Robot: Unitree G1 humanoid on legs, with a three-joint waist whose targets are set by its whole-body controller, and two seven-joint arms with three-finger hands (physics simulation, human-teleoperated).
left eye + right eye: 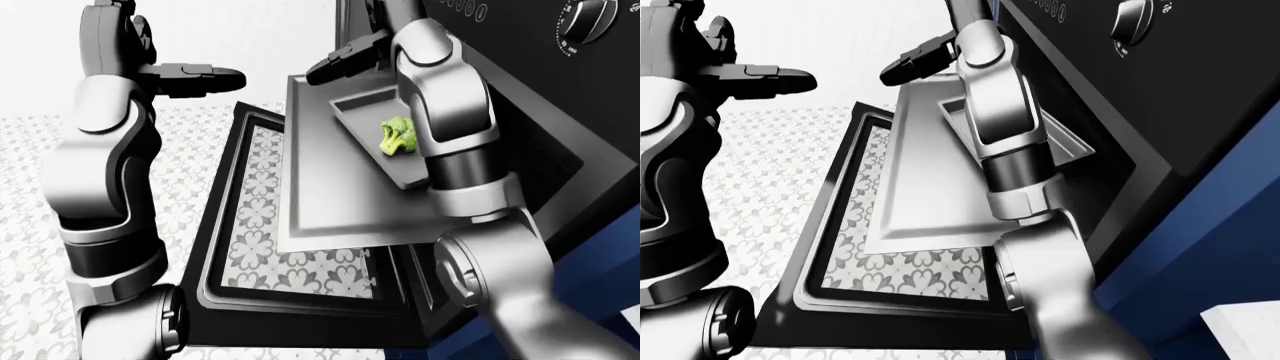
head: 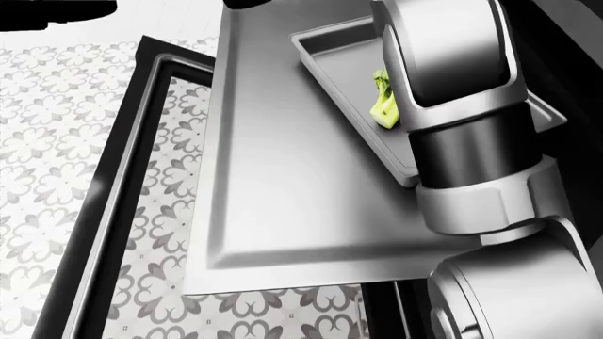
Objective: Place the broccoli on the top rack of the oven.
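The green broccoli [image 1: 397, 136] lies loose in a small grey baking pan [image 1: 358, 111]; my right forearm partly covers it in the head view [image 2: 384, 106]. The pan rests on the wide grey rack sheet [image 2: 283, 176] pulled out of the oven over the lowered door [image 1: 222, 225]. My right hand [image 1: 345, 64] hangs above and left of the pan, its black fingers stretched out with nothing in them. Far to the left, my left hand [image 1: 200, 77] is raised at the same height, fingers out flat and empty.
The oven's black control panel with knobs [image 1: 585, 19] rises at the right. A blue cabinet front [image 1: 1240, 225] stands beside it. Patterned floor tiles [image 2: 56, 176] show left of the door and through its glass. My right upper arm [image 2: 452, 70] blocks the pan's right side.
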